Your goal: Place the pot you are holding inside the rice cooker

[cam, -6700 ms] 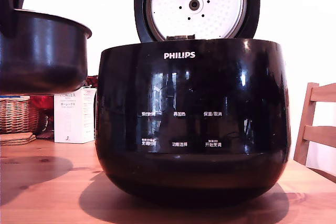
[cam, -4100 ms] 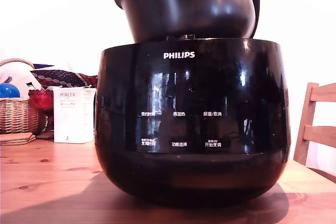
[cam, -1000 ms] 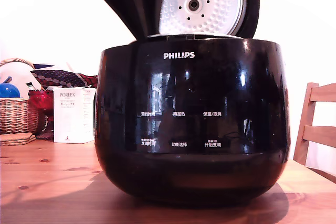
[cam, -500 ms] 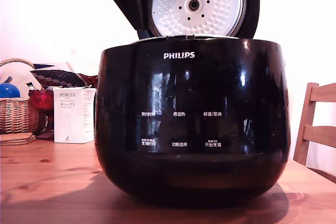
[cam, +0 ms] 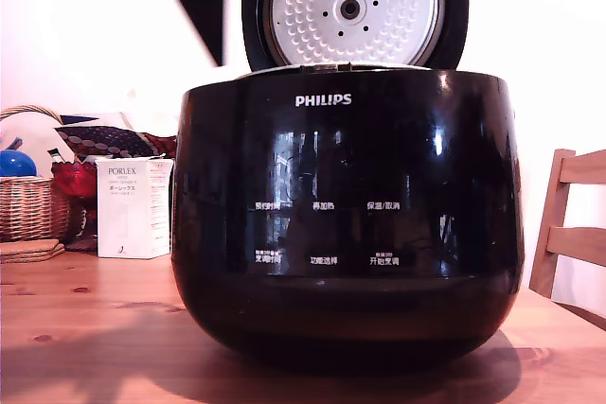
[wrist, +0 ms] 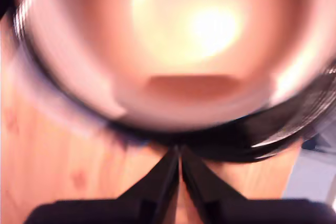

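Pot (wrist: 178,51) sits upright inside the rice cooker (cam: 347,224), mouth facing up, only its thin rim (cam: 331,68) showing above the glossy body in the exterior view. A moment ago the arm covered part of the lid (cam: 352,8); now it has drawn away. Gripper (wrist: 179,156) fingers are pressed together, holding nothing.

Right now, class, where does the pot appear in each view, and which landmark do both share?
Exterior view: only the pot's thin rim shows, atop the rice cooker.
Wrist view: the pot's blurred inside fills most of the picture.
Shared landmark: the wooden table.
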### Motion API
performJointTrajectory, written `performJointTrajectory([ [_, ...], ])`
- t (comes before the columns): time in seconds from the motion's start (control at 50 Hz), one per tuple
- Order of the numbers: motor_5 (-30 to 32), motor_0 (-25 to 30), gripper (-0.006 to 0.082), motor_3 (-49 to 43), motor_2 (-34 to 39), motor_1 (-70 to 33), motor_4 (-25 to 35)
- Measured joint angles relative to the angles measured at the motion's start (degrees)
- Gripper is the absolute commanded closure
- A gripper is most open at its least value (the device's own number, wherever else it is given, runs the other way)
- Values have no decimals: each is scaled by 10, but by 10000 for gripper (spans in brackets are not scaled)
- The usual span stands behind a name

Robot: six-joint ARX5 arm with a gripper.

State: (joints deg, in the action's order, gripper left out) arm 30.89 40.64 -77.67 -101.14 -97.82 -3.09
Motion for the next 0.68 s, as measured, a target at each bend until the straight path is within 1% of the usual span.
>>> performJointTrajectory([
  [0.08,-23,-37,787,12,0,2,0],
  [0.16,-45,-74,787,44,0,5,0],
  [0.18,-45,-83,787,56,0,7,0],
  [0.2,-64,-92,787,68,0,9,0],
  [0.26,-64,-115,787,110,0,16,0],
  [0.28,-85,-123,787,125,0,20,0],
  [0.32,-85,-139,787,155,0,29,1],
  [0.34,-108,-146,787,169,0,34,2],
  [0.38,-108,-159,787,196,0,45,5],
  [0.4,-108,-164,787,208,0,51,7],
  [0.42,-128,-169,787,220,0,58,11],
  [0.46,-128,-178,787,239,0,72,19],
  [0.48,-141,-182,787,246,0,79,23],
  [0.68,-143,-198,787,283,0,123,41],
])
